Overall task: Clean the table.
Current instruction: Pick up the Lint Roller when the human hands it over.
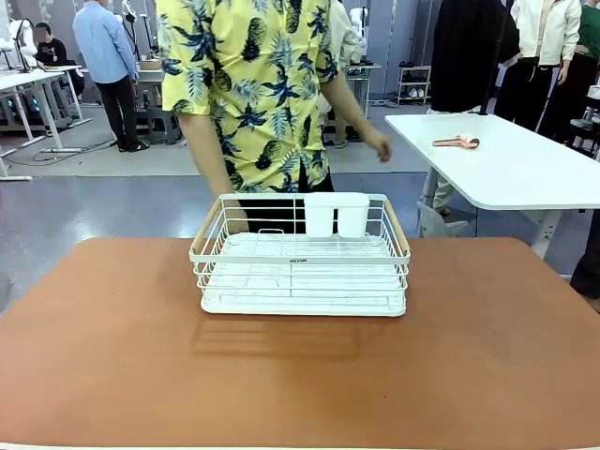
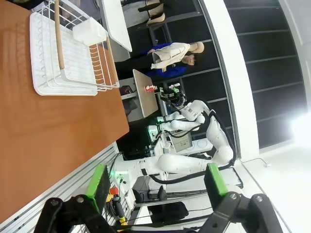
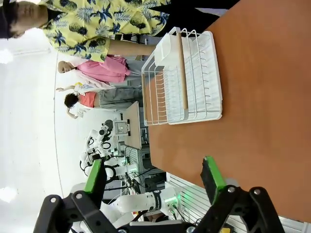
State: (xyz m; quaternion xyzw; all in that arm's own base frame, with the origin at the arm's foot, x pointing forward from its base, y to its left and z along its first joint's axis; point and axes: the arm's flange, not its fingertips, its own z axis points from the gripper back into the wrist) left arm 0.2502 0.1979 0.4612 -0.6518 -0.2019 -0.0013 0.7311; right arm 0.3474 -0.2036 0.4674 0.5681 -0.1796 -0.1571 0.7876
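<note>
Left gripper [image 2: 158, 171] and right gripper [image 3: 153, 164], jaws apart, hover by the table [image 1: 112, 356].

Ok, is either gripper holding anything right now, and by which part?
Nothing is held: the left gripper and the right gripper both stand open and empty, apart from the white wire dish rack.

floor: was grey, slightly glossy [image 1: 94, 211] | right: white-topped table [image 1: 525, 173] on pale legs, orange-handled tool [image 1: 457, 142] lay on it | far left: white desks [image 1: 28, 89], cables underneath | back: small shelf rack [image 1: 413, 84] stood by a grey wall | left wrist view: dark panelled wall [image 2: 257, 73], bright glare [image 2: 301, 131]
</note>
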